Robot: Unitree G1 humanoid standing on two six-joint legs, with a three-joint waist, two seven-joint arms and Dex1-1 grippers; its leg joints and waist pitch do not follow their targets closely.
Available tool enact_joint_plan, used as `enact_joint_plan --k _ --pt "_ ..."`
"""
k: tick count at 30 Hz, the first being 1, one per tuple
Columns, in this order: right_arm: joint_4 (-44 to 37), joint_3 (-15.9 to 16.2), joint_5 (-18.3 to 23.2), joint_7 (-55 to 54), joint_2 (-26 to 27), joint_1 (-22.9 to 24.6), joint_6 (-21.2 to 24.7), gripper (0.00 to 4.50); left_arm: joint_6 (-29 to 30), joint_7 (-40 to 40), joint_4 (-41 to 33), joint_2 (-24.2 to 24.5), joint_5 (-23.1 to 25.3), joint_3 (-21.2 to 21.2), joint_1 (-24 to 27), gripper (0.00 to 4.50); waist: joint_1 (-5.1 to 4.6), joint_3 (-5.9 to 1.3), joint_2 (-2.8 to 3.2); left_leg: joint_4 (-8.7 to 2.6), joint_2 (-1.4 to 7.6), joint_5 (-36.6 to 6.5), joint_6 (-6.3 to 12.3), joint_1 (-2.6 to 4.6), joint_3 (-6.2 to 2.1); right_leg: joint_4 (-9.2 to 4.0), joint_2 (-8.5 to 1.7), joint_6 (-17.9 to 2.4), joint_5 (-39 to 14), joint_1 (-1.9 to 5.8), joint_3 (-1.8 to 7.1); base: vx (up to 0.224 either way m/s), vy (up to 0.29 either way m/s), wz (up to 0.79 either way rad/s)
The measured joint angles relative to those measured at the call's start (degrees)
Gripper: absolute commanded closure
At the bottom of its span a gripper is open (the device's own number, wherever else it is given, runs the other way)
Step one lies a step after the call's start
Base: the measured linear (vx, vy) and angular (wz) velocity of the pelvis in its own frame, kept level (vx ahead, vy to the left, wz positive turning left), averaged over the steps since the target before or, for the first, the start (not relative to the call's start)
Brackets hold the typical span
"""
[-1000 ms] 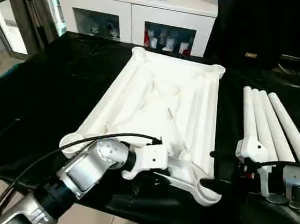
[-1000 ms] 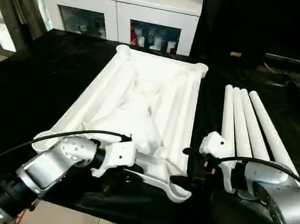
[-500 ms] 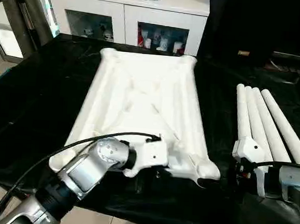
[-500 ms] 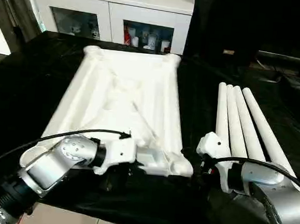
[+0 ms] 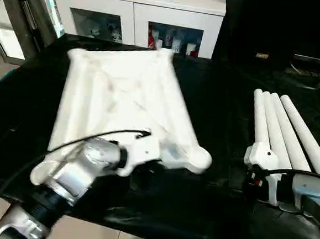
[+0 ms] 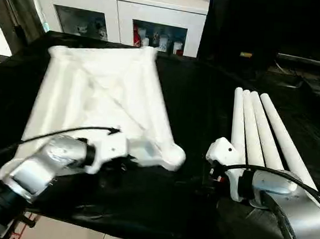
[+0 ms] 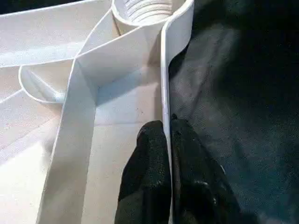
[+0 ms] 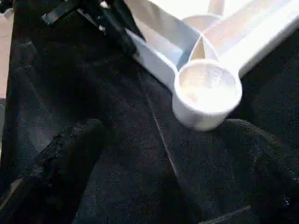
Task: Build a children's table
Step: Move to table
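1. Nearest the camera, the table top (image 5: 117, 102) lies underside up on the black cloth (image 5: 209, 201), on the robot's left. Its white ribs cross in an X, and a round socket (image 8: 208, 88) sits at its near right corner, threaded inside as the left wrist view shows.
2. Left gripper (image 7: 168, 135): the two black fingers are pressed together on the thin upright rim wall of the table top, one finger inside the wall, one outside. The grip sits on the near edge, just beside the corner socket.
3. Right gripper (image 8: 154, 140): the fingers stand spread wide and hold nothing. It hovers over bare cloth, pointing toward the corner socket, apart from it.
4. Four tapered white legs (image 5: 284, 132) lie side by side on the cloth at the robot's right, the rightmost slightly apart from the other three, well apart from the table top. Their near ends lie behind the right wrist.
5. Farthest back, a white glass-door cabinet (image 5: 140, 15) stands behind the table top's far edge.
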Motion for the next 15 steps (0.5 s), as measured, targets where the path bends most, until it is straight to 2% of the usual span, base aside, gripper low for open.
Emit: enact_joint_plan --k 8,11,15 --pt "0.0 0.3 0.0 0.0 0.2 -0.2 0.0 0.0 -7.5 -0.7 3.0 0.0 -0.1 0.9 0.0 4.45 0.81 -0.02 0.09 -0.01 0.03 0.1 -0.08 0.02 0.0 0.06 -0.01 0.0 0.0 0.0 -0.03 0.0 0.0 0.0" --pt "0.0 0.3 0.1 0.0 0.2 -0.2 0.1 0.0 -9.5 -2.4 3.2 0.1 -1.1 1.5 0.3 3.91 1.28 -0.04 0.18 -0.01 0.04 0.1 -0.14 0.02 0.01 0.09 -0.02 0.0 0.0 0.0 -0.04 0.0 0.0 0.0" --pt "-0.3 -0.2 0.6 -0.6 0.7 -0.2 0.4 0.0 -12.9 -2.4 1.9 -1.5 -5.5 4.5 1.0 3.75 1.83 -0.01 0.06 -0.01 0.08 0.2 -0.08 0.0 0.05 0.06 -0.04 0.0 0.0 0.05 -0.05 0.0 0.0 0.0"
